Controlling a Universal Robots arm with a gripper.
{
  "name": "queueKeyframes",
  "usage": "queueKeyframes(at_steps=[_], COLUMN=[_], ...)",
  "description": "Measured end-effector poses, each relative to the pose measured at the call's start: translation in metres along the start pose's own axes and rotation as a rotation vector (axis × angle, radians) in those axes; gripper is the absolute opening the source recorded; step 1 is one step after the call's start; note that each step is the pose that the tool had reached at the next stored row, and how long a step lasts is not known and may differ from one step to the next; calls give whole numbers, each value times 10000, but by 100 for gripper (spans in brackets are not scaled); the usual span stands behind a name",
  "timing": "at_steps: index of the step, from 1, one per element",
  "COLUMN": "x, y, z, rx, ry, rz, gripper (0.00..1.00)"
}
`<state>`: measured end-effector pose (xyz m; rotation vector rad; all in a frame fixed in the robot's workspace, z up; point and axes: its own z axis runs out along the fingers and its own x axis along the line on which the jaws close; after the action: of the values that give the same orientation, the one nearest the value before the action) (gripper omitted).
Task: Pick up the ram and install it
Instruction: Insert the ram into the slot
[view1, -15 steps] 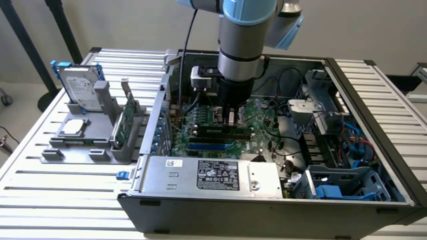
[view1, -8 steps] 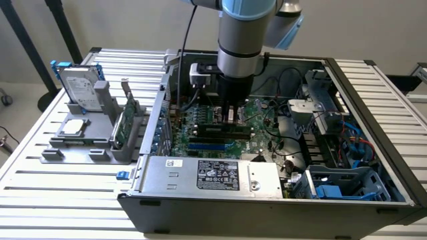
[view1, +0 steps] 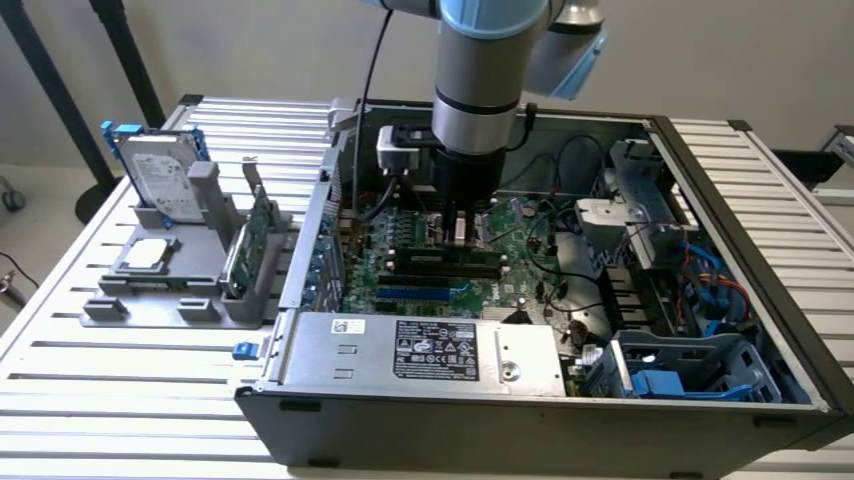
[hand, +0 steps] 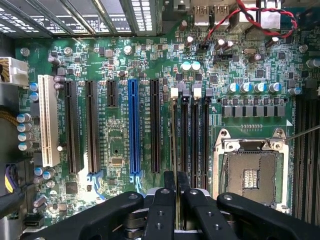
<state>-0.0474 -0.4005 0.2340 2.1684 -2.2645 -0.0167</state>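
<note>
On the exterior view's left, a grey holder (view1: 174, 290) on the slatted metal worktop (view1: 120, 390) carries a hard drive (view1: 163, 175) standing on edge, a processor chip (view1: 144, 254) lying flat and a green expansion card (view1: 254, 245) upright beside the case wall. At centre, an open computer case (view1: 534, 400) lies on its side, its power supply (view1: 427, 350) along the near edge. The robot arm (view1: 487, 70) reaches straight down into the case, its tool (view1: 461, 232) low over the motherboard (view1: 400, 285). In the wrist view the tool (hand: 176, 187) has its two fingers (hand: 170, 182) pressed nearly together, pinching the ram (hand: 173, 150), which shows edge-on as a thin strip running away from the fingertips. The ram stands in line with the first of the black memory slots (hand: 195, 140), just beside the long black expansion slot (hand: 155, 132) and the blue slot (hand: 133, 127); whether it is fully seated cannot be told. In the exterior view the empty processor socket lies behind the tool, and to the right of the arm lie loose black cables (view1: 567, 290) and blue drive brackets (view1: 667, 385).
</note>
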Motion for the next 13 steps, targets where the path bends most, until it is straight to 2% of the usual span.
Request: queueKeyframes(at_steps=[3, 13], x=[0, -10], y=[2, 4], z=[0, 17], rx=[80, 93], ry=[-2, 1], rz=[-2, 44], gripper=[14, 14])
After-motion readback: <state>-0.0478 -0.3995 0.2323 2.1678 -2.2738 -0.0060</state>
